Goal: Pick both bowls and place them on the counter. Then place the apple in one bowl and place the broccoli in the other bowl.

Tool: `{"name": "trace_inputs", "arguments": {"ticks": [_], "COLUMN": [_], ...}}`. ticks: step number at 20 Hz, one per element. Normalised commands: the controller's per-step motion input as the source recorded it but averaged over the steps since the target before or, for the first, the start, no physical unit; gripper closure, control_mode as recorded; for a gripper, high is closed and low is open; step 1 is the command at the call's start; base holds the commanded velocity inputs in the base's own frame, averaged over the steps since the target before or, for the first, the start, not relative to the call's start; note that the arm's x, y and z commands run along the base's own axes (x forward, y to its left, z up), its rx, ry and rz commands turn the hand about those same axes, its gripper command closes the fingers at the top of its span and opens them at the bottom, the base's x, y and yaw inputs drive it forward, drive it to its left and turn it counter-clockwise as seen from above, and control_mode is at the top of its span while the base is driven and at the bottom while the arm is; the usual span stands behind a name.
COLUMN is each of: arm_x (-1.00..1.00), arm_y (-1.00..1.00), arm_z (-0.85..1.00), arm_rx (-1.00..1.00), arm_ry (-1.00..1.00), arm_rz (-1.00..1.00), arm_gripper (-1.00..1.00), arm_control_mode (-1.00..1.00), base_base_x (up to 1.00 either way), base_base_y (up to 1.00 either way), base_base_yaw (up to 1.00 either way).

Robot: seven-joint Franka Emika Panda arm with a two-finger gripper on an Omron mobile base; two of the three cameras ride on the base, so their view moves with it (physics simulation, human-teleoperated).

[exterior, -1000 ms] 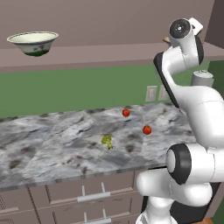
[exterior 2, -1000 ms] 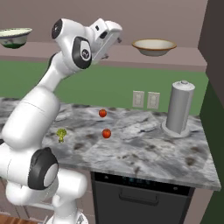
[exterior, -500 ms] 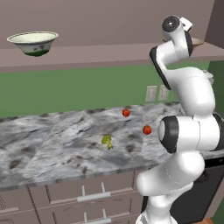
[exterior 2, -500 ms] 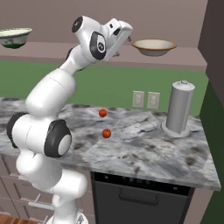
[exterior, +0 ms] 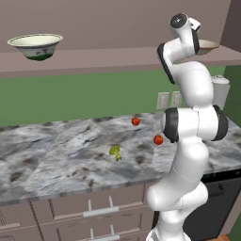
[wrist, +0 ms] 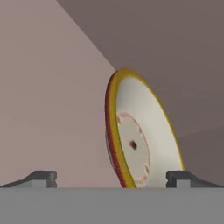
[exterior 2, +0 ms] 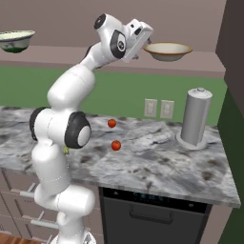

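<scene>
The wide tan bowl [exterior 2: 167,50] stands on the mauve shelf at the right, and in the hand view the tan bowl [wrist: 135,135] appears rolled on its side, straight ahead between my fingertips. My gripper [exterior 2: 144,43] hangs open just left of its rim without touching it; the hand view shows the bowl's rim ahead between its jaws. The cream bowl with the green pattern [exterior: 35,45] rests on the shelf's far left. On the marbled counter [exterior: 56,150] lie the broccoli [exterior: 115,151] and two small red fruits [exterior: 135,121] [exterior: 158,139]; which one is the apple I cannot tell.
A tall grey canister [exterior 2: 195,118] stands at the counter's right end, with two wall outlets [exterior 2: 157,108] to its left. Drawers with silver handles [exterior: 96,212] and a dark dishwasher front [exterior 2: 157,214] sit below the counter. A dark wall panel closes the far right.
The arm has straightened upward and carried the hand to the right along the shelf, closer to the tan bowl. The jaws have stayed open.
</scene>
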Motion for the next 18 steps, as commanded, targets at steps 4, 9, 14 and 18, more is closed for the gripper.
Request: {"name": "trace_inputs", "arguments": {"ticks": [4, 9, 14, 18], "arm_x": [0.59, 0.32, 0.13, 0.06], "arm_y": [-0.19, -0.09, -0.19, -0.14], "arm_z": [-0.13, -0.06, -0.12, -0.21], "arm_rx": [-0.01, 0.0, 0.0, 0.0], "arm_ry": [0.06, 0.06, 0.08, 0.07], "arm_rz": [0.0, 0.0, 0.0, 0.0], "arm_gripper": [-1.0, -1.0, -1.0, 1.0], "arm_control_mode": [-1.0, -1.0, -1.0, -1.0], "base_base_x": [0.0, 0.0, 0.0, 0.0], "base_base_y": [0.0, 0.0, 0.0, 0.0], "base_base_yaw": [0.0, 0.0, 0.0, 0.0]}}
